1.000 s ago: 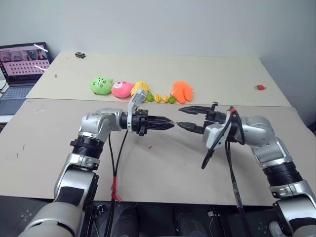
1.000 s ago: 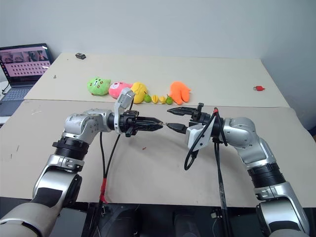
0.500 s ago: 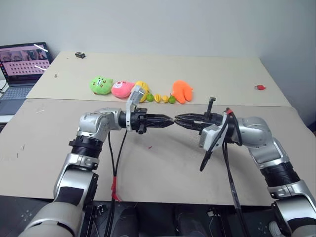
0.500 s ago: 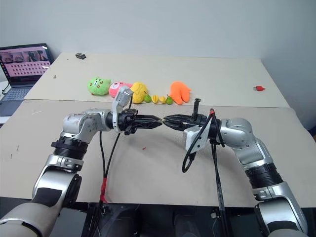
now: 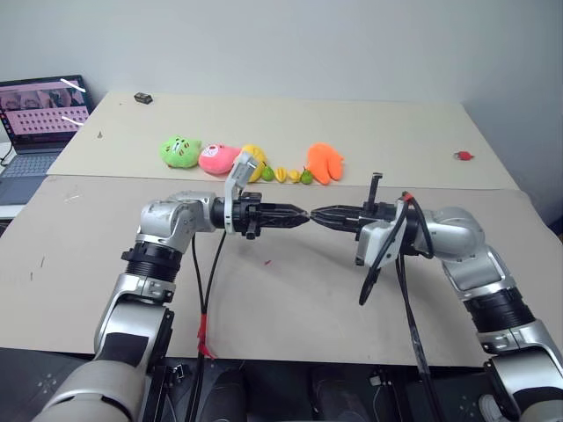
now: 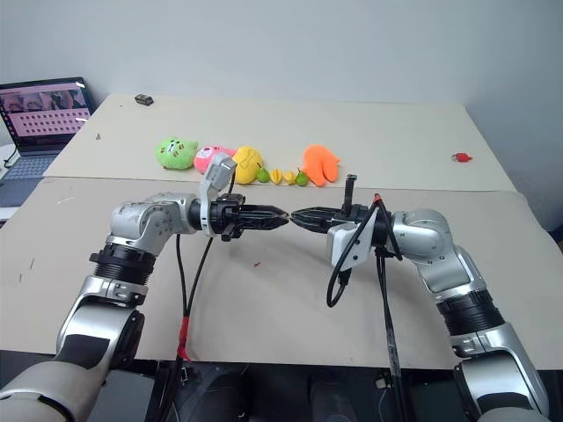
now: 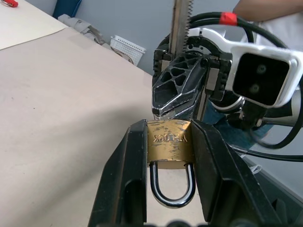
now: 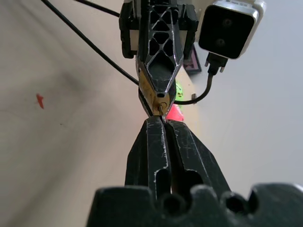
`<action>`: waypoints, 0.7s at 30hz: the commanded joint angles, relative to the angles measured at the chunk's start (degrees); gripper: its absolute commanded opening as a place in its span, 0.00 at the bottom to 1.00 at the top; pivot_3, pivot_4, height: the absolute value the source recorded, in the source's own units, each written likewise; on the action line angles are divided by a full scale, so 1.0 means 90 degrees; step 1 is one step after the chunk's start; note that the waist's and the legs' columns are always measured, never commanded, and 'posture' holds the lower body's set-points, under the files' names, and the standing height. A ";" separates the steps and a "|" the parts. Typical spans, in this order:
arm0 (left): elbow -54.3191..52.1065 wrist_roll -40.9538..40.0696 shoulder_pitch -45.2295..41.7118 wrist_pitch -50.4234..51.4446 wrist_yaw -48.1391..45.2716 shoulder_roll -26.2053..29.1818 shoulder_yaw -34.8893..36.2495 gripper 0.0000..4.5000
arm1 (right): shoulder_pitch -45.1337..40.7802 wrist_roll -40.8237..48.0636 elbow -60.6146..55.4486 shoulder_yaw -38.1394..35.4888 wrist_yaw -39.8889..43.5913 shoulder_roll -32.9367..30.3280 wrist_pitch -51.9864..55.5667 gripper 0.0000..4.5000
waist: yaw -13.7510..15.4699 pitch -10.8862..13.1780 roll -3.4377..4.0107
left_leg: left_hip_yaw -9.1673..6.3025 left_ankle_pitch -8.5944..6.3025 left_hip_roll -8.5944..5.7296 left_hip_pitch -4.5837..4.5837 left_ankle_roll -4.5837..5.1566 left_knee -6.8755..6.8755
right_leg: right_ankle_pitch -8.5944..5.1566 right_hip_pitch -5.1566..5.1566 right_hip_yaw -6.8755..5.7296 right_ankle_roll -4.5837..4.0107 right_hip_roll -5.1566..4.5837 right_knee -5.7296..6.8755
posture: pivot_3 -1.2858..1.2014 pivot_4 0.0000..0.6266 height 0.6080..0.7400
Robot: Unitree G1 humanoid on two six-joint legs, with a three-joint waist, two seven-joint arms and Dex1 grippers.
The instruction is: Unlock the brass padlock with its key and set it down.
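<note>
The brass padlock is pinched between my left gripper's two black fingers, shackle toward the wrist and keyhole end outward. Both grippers hover level above the table, tip to tip, left gripper facing right gripper. In the right wrist view my right gripper is shut on the thin silvery key, which runs into the padlock's keyhole end. The key's head is hidden between the fingertips.
A row of plush toys, green, pink and orange, with small toy fruits, lies behind the grippers. A laptop sits far left. A small red object lies far right. Cables hang from both wrists.
My right gripper, open a second ago beside the left gripper's tip, has shut, so its tips now meet the padlock's end. The left arm and padlock have stayed still.
</note>
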 commanded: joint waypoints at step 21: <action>-0.0448 -0.0141 0.0072 -0.0053 0.0102 0.0021 0.0036 0.18 | -0.0233 -0.0652 0.0255 0.0171 0.0112 0.0422 0.0136 0.14 | 0.0014 0.0000 -0.0001 | 0.0001 0.0000 -0.0002 -0.0002 0.0000 0.0009 | -0.0032 -0.0014 0.0001 0.0047 0.0000 0.0025 | 0.52 0.24 0.83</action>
